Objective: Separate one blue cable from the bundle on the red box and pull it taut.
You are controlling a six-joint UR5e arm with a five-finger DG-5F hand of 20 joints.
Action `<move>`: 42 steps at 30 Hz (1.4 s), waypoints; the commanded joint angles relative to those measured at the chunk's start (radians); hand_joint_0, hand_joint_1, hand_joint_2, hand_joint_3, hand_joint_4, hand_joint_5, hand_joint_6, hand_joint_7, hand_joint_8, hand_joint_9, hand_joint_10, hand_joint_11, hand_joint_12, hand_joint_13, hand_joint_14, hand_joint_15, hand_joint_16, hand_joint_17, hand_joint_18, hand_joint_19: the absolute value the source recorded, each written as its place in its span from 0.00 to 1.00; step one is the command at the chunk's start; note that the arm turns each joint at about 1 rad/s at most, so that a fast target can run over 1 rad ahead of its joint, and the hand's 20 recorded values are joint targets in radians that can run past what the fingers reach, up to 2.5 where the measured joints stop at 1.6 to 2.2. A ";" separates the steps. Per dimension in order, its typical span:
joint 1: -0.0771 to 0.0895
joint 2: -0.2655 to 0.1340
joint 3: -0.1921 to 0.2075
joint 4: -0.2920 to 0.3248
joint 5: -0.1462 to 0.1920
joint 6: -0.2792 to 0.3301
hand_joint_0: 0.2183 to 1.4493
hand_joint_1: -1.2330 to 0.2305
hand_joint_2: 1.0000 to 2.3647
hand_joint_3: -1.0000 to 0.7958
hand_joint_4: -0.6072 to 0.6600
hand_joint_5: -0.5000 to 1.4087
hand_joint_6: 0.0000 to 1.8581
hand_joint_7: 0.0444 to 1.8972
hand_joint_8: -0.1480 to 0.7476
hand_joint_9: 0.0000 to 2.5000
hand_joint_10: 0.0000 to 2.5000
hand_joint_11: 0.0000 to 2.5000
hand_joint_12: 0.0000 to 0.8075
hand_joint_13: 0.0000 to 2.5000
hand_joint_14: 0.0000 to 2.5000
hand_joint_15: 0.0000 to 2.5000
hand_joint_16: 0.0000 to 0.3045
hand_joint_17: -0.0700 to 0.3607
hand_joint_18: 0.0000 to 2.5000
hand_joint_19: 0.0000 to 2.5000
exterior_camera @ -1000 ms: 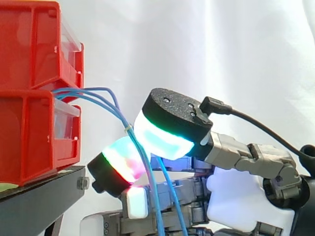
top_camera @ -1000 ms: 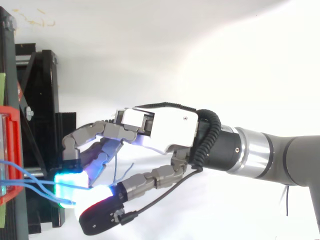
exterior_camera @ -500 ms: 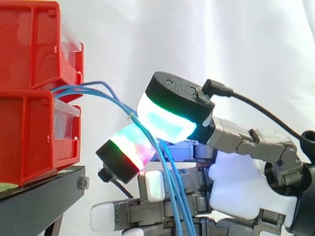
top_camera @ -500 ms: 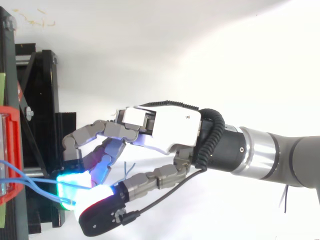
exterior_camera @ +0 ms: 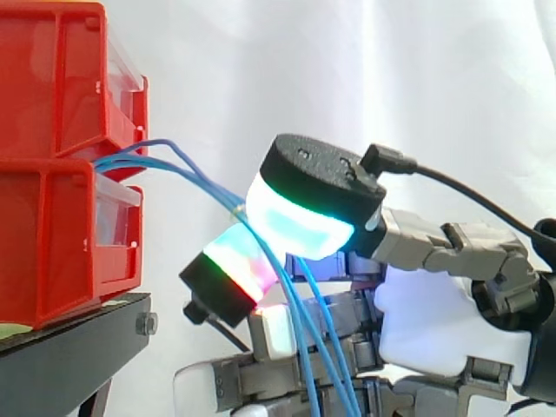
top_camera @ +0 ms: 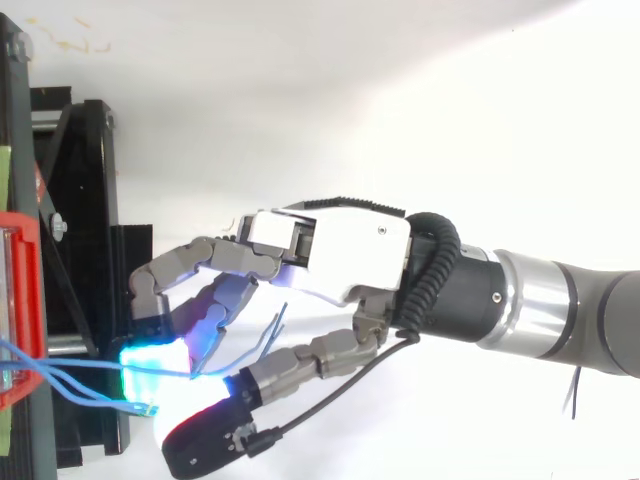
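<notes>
1. Blue, thin and springy: the blue cables point(exterior_camera: 201, 184) come out of the gap between the two stacked red boxes point(exterior_camera: 52, 243), arc to the right and then drop past the hand point(exterior_camera: 434, 321). The boxes sit on a black stand point(exterior_camera: 69, 347).
2. The hand reaches in from the right. Two glowing fingers point(exterior_camera: 300, 221) press toward each other with one strand running between them, so this is a pinch. One strand seems to pass through it, not several. The rest run outside the fingers there.
3. I judge the cables light but springy, with enough stiffness to hold a shape. Their smooth jacket will likely slide between such broad pads, so the strands may slip or bunch together.
4. A small yellowish band point(exterior_camera: 235, 208) seems to sit on the strands just above the pinch. If it ties them, separating below it would be hard.
5. The best place to take hold looks like the free span near the boxes, where the strands fan apart. One strand could be pinched at the very tips and drawn away from the boxes — gently, since the far end is hidden and how firmly it is anchored cannot be judged.
</notes>
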 commanded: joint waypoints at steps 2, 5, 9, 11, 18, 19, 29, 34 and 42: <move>-0.001 0.006 0.001 -0.021 0.000 0.000 0.46 0.20 0.01 0.35 0.50 0.17 0.50 0.63 0.58 0.43 0.01 0.26 0.49 0.33 0.00 0.12 0.15 0.40 0.33 0.14; 0.001 0.006 0.001 -0.024 0.000 0.000 0.45 0.21 0.00 0.31 0.53 0.17 0.50 0.61 0.58 0.43 0.01 0.26 0.49 0.33 0.00 0.12 0.15 0.39 0.34 0.14; 0.001 0.006 0.001 -0.024 0.000 -0.002 0.39 0.25 0.00 0.32 0.58 0.17 0.49 0.66 0.59 0.44 0.01 0.26 0.51 0.34 0.00 0.13 0.15 0.40 0.34 0.15; 0.001 0.006 0.001 -0.024 0.000 -0.002 0.37 0.26 0.00 0.32 0.59 0.18 0.49 0.66 0.61 0.45 0.01 0.26 0.51 0.34 0.01 0.13 0.15 0.40 0.34 0.16; 0.002 0.004 0.001 -0.024 0.000 -0.003 0.31 0.34 0.01 0.34 0.59 0.20 0.48 0.67 0.60 0.47 0.01 0.25 0.51 0.34 0.00 0.13 0.15 0.40 0.34 0.17; 0.002 0.004 0.001 -0.024 0.000 -0.002 0.31 0.35 0.01 0.35 0.59 0.20 0.47 0.68 0.60 0.48 0.01 0.25 0.52 0.34 0.00 0.13 0.15 0.41 0.34 0.18; 0.001 0.004 0.001 -0.024 0.000 -0.003 0.34 0.27 0.01 0.45 0.57 0.19 0.49 0.69 0.61 0.46 0.01 0.26 0.52 0.34 0.00 0.13 0.15 0.41 0.35 0.17; 0.002 0.004 0.001 -0.024 -0.001 0.000 0.40 0.22 0.01 0.40 0.52 0.18 0.50 0.65 0.60 0.44 0.01 0.27 0.51 0.34 0.00 0.13 0.15 0.40 0.35 0.16; 0.001 0.004 0.003 -0.023 0.000 -0.003 0.33 0.27 0.00 0.28 0.61 0.18 0.48 0.59 0.60 0.45 0.01 0.26 0.51 0.34 0.01 0.14 0.15 0.40 0.35 0.17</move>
